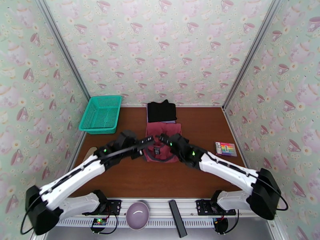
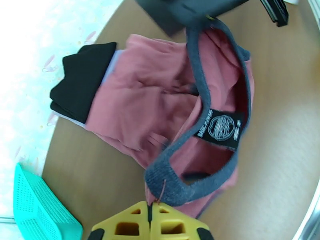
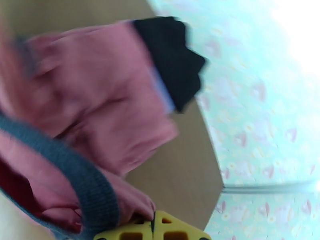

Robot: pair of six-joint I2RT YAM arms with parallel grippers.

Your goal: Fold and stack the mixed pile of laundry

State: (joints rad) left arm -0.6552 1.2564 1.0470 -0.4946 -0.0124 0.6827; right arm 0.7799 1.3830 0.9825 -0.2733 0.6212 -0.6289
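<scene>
The dusty-red top lies mid-table, its near part lifted between both arms. My left gripper is shut on its navy-trimmed shoulder; in the left wrist view the yellow fingertips pinch the shoulder's edge by the navy trim. My right gripper is shut on the other shoulder, and the right wrist view shows red fabric caught at the gripper. Behind the top lies the folded black garment, on a lavender cloth of which a sliver shows.
A teal mesh basket stands at the back left corner. A small multicoloured box lies near the right wall. On the front rail sit a purple bowl and a black bar. Wallpapered walls close in three sides.
</scene>
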